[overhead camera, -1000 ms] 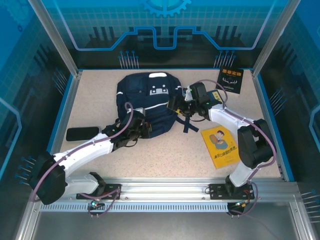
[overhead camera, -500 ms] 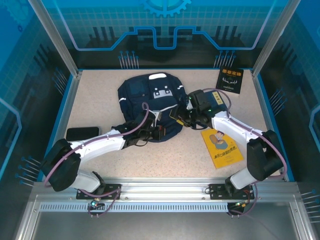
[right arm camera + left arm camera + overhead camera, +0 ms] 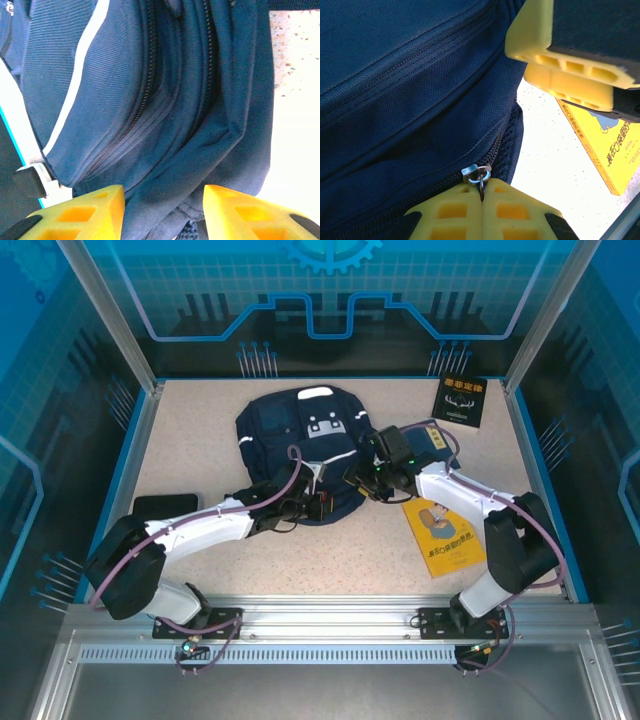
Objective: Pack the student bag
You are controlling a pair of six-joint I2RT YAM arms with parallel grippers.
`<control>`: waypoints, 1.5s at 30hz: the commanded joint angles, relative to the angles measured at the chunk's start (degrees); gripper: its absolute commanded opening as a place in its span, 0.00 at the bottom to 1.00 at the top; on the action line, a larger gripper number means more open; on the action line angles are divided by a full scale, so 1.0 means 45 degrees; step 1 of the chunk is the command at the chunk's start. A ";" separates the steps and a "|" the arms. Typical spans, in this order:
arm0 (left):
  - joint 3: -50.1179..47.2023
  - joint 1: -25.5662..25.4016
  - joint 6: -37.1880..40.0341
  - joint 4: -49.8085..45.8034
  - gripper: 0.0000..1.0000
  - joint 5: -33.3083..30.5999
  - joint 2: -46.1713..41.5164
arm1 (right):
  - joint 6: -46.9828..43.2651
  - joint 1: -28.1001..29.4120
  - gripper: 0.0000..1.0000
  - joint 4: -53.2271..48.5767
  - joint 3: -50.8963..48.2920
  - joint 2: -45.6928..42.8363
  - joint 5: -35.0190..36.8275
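We are looking at a soft navy backpack [image 3: 300,445] that is lying flat in the middle of the speckled beige desk [image 3: 190,440]. Its woven fabric is carrying white stripes and a white patch at the far end.

The left claw [image 3: 318,503] is sitting at the bag's near edge. In its wrist view the two blocky yellow fingers [image 3: 510,194], moulded with square hollows, are clenching tight on a small metal zipper pull [image 3: 477,174] at the end of a dark toothed zip line.

The right claw [image 3: 358,478] is sitting at the bag's right side, close to the left one. In its wrist view its yellow fingers [image 3: 250,212] are standing apart with a thick fold of navy cloth between them. They are not yet squeezing that fold, only straddling it. Two zip lines and a white stripe are curving along the padded side above them.

A flat yellow paperback [image 3: 443,533] is lying just right of the bag. A black book [image 3: 461,400] is sitting at the far right edge, and a flat black oblong with rounded ends [image 3: 165,506] is lying on the left.
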 commanded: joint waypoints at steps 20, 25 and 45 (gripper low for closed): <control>-0.0438 0.1378 0.1001 -0.4622 0.00 -0.2781 -0.1777 | -0.2107 -0.1109 0.00 -0.0392 -0.0093 0.0002 0.1787; -0.0830 0.2604 0.1381 -0.4411 0.00 -0.2559 -0.2071 | -0.2711 -0.1303 0.00 -0.0409 0.0153 0.0147 0.1676; -0.0336 0.2379 0.2784 -0.1297 0.00 0.2062 -0.2086 | -0.3501 -0.1777 0.62 -0.1393 0.0426 -0.1450 0.0587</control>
